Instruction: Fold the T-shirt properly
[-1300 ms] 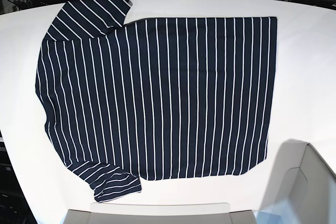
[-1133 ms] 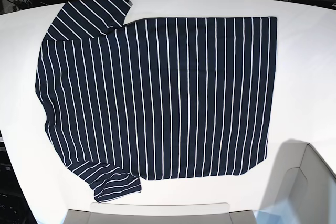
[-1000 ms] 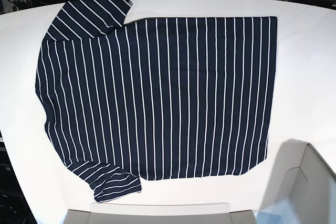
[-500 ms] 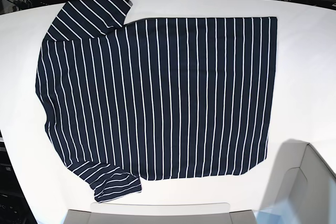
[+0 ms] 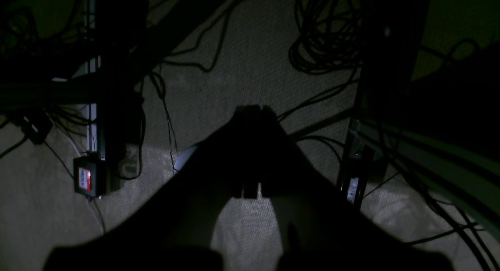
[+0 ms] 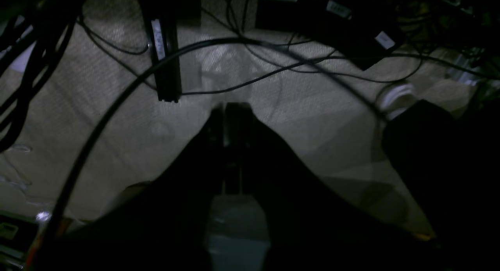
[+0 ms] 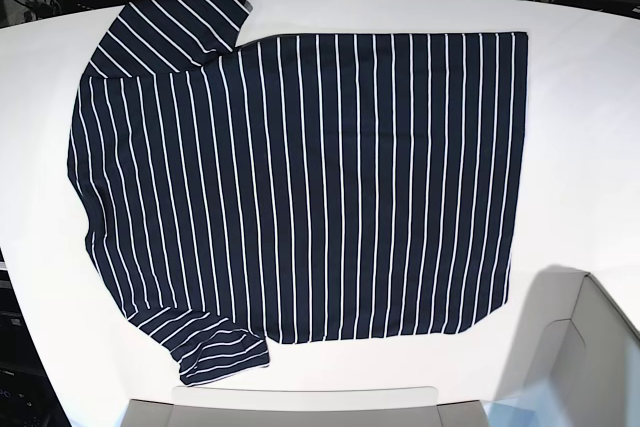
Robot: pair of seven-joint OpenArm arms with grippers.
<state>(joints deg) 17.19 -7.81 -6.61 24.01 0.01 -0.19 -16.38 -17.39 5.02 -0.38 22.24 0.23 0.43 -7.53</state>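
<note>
Operator, your right fingers [image 6: 230,107] are pressed together with nothing between them, pointing down at a pale carpeted floor [image 6: 97,118] well below them. Black cables [image 6: 234,42] run across that floor beyond the fingertips, and a black strip-shaped unit [image 6: 166,56] lies ahead and to their left.

In the base view, the T-shirt [image 7: 300,177] lies spread flat on the white table [image 7: 580,127], stripes running from the far edge to the near one. One sleeve [image 7: 175,27] points to the far left corner; the other sleeve [image 7: 215,347] sits rumpled at the near left. The straight hem is on the right. Neither set of fingers touches the cloth; both are well apart from it, beyond the table's far edge.

Your left fingers [image 5: 252,109] are likewise closed tight and empty, over dim carpet. A coil of cable [image 5: 324,36] lies ahead and to their right, a small black box with a red label [image 5: 88,177] off to their left.
</note>
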